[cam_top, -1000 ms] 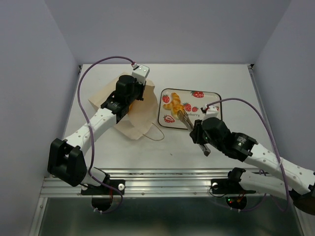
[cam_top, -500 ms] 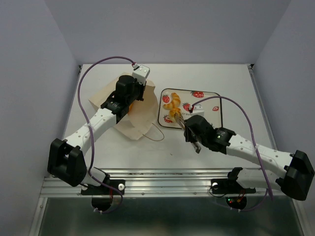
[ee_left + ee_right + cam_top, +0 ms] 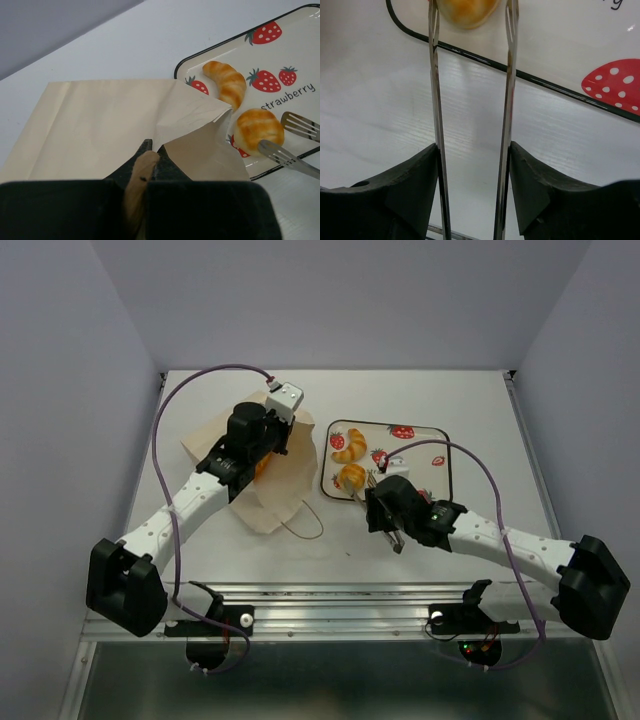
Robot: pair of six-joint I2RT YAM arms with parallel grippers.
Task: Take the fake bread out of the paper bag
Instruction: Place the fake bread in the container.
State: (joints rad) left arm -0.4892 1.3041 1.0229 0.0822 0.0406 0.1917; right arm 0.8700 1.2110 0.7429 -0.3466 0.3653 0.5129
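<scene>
The cream paper bag (image 3: 272, 488) lies flat on the table left of the tray, its mouth toward the tray; it also shows in the left wrist view (image 3: 100, 120). My left gripper (image 3: 262, 452) is shut on a cord handle of the bag (image 3: 150, 155). A bit of orange bread (image 3: 262, 468) shows at the bag under that gripper. A croissant (image 3: 349, 445) (image 3: 226, 82) and a round roll (image 3: 351, 477) (image 3: 258, 129) lie on the strawberry tray (image 3: 425, 440). My right gripper (image 3: 385, 512) (image 3: 472, 165) holds metal tongs (image 3: 509, 100), whose tips flank the roll (image 3: 467, 10).
The tray's black rim (image 3: 545, 82) lies between my right gripper and the roll. The bag's other brown cord handle (image 3: 300, 525) loops onto the table in front of the bag. A metal rail (image 3: 330, 600) runs along the near table edge.
My right gripper has moved down with the tongs at the tray's near left corner, at the roll. My left arm has shifted left a little, and the bag's other handle has slid nearer.
</scene>
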